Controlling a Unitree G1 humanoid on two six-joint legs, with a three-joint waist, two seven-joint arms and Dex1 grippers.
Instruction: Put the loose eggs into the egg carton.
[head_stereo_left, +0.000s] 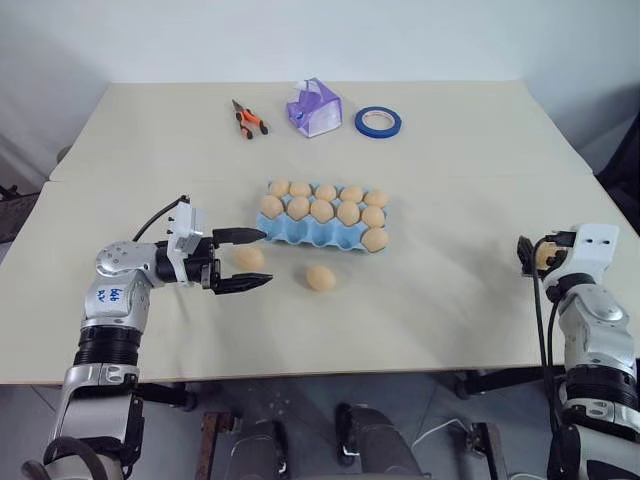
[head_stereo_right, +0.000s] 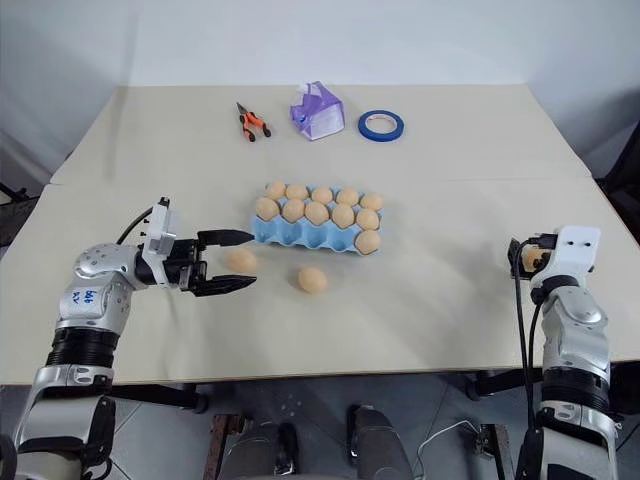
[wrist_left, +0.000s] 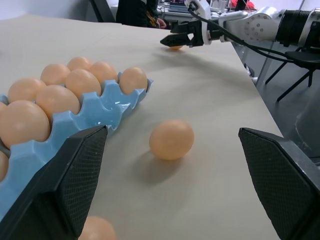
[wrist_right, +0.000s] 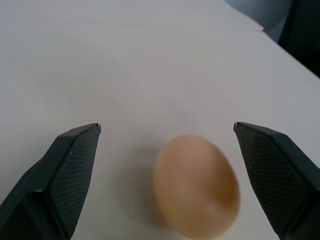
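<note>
The light-blue egg carton (head_stereo_left: 310, 236) lies mid-table with several tan eggs in its back and middle rows and one in the front row's right cup. A loose egg (head_stereo_left: 320, 277) rests on the table in front of it. Another egg (head_stereo_left: 249, 257) sits below the spread fingers of my left gripper (head_stereo_left: 262, 258), which is open and level, pointing right. At the table's right side my right gripper (wrist_right: 167, 127) is open around a third loose egg (wrist_right: 196, 185), which rests on the table between its fingers (wrist_right: 75, 165) and touches neither one.
Orange-handled pliers (head_stereo_left: 248, 120), a purple-and-clear small box (head_stereo_left: 313, 108) and a blue tape roll (head_stereo_left: 378, 122) lie along the far side of the table. The table's front edge (head_stereo_left: 330, 372) runs close below both grippers.
</note>
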